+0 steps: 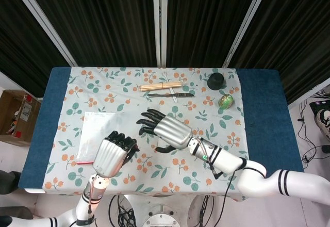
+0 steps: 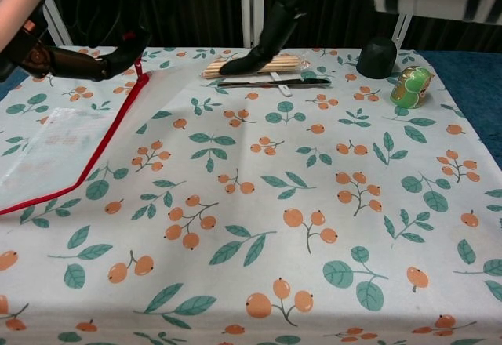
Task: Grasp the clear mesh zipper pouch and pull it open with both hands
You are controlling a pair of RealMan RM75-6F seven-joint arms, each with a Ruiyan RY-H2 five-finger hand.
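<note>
Above the desk point(image 1: 260, 90): left hand point(image 1: 111, 155) pinching pouch point(image 1: 98, 134) corner, right hand point(image 1: 164, 130) spread, empty.
Best pinched beside the red zipper edge point(image 2: 94, 157), then drawn apart.

text: none legible | labels: none | numbers: none

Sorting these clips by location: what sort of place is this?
Probably a lab or studio set up for robot trials, not a home. Black curtains back the table, cables trail over the floor, and a cardboard box sits beside it.
</note>
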